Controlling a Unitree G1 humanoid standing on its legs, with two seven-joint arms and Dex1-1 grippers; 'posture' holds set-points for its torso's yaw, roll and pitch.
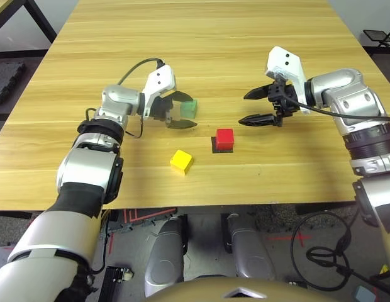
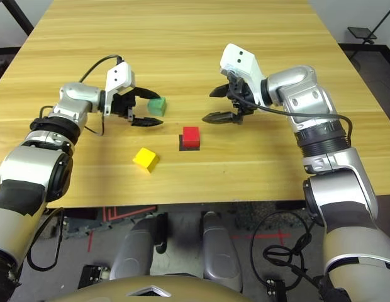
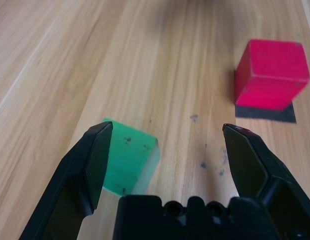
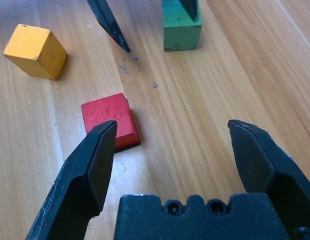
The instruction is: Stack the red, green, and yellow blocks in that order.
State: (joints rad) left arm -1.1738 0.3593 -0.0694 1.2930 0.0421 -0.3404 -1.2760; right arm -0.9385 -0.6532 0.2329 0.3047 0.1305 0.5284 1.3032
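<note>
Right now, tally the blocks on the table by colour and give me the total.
Red block: 1
Green block: 1
Yellow block: 1
Total: 3 blocks

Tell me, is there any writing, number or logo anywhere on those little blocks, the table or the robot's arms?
None can be read.
The red block, green block and yellow block have plain faces.
The wooden table bears only small dark specks.
The white casings by the left tool and right tool show no label.
</note>
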